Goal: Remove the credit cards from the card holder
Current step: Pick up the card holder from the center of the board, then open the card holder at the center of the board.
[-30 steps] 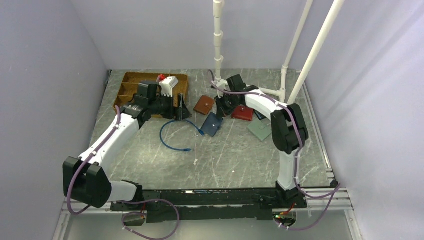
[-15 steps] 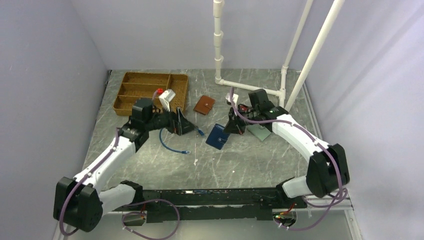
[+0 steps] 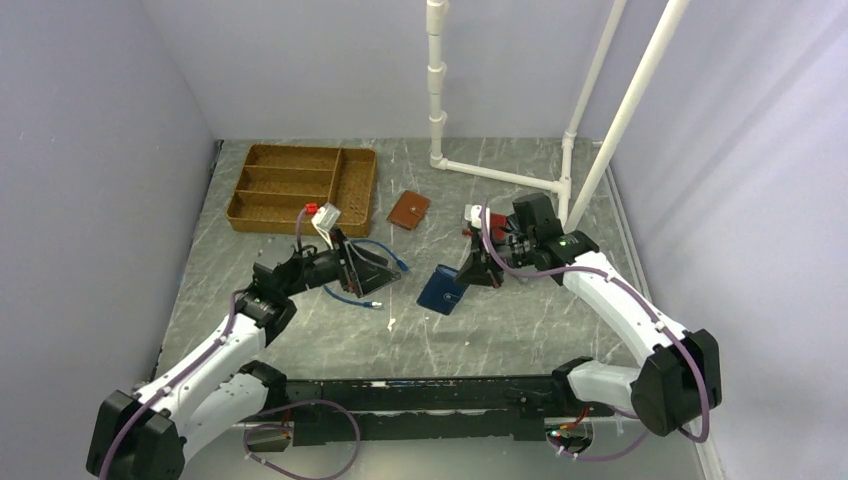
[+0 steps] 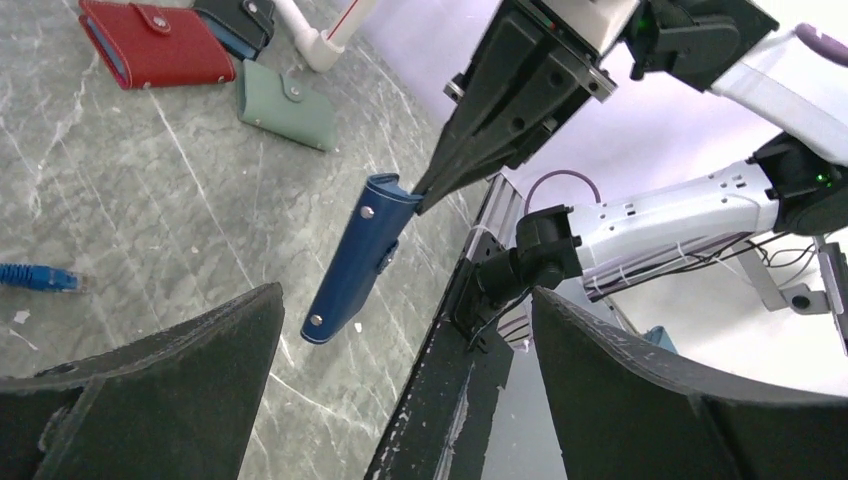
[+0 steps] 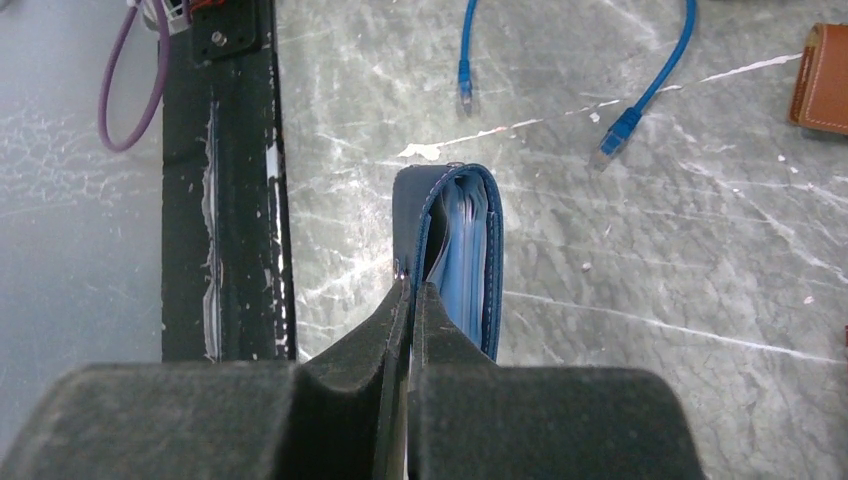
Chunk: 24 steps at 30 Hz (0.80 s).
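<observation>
Your right gripper (image 5: pixel 410 290) has its jaws closed hard on one cover of the card holder (image 5: pixel 460 250) and holds it edge-up over the middle of the surface (image 3: pixel 520 330). The holder hangs tilted, just beside the blue cable (image 3: pixel 350 292); you cannot tell whether its lower end touches down. Your left gripper (image 3: pixel 372 270) faces it from close by with its jaws spread wide and nothing between them. No credit cards show clear of the holder. The right wrist view gives only pale blue layers between the two covers, and card cannot be told from lining there. The step in hand looks like opening the holder, so hold the right grip steady and bring the left jaws in on the free cover, not on the spine or the pinched side. Take only that one flap, near its outer edge, and peel it away slowly so the inside turns up toward the top camera. The thin pinch may slip if you pull too sharply. Stay clear of the cable on the way in.
</observation>
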Available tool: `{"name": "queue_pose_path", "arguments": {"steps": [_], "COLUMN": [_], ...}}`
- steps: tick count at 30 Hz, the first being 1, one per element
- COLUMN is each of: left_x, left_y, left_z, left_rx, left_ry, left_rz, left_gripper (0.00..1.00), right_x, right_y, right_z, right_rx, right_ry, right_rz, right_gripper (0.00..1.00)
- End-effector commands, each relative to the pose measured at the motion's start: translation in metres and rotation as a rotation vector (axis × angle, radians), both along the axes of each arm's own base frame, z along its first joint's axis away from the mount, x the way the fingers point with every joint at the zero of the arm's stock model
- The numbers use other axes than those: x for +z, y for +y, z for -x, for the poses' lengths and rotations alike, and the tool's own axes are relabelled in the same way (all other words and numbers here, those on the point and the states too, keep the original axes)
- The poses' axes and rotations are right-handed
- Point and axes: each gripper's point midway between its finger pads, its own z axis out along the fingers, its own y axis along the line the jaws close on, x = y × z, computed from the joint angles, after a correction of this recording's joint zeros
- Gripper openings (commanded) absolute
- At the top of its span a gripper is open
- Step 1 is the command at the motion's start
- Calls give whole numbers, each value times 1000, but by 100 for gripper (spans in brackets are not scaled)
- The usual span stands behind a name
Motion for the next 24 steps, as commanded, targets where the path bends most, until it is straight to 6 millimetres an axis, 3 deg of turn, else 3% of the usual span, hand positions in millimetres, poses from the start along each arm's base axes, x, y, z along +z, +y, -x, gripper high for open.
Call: {"name": "queue_pose_path", "arguments": {"steps": [1,5,8,18,24], "left_x": [3,2,1,-38,-43], "left_y": [-6,-13,-18,-36,-44], "left_z": [-5,-8,-10,-9,-7], "left_rx": [-4,-34,-42,-45,-67], "left_ry": [52,36,-60,-212,-198], "left_rz": [21,-14,-51,-57,-64], "left_gripper": [99,98,99,99,99], "right_x": [-2,4,-3,-22,-22], "right_y": [-6,-6,-4,13,14], "right_z": [19,22,22,31,33], "right_rx": [53,72,92,189,205], "right_ry": [-38,-64,-39,7,1], "right_rz": [-23,-40,-39,48,46], "right_gripper": [0,0,0,0,0]}}
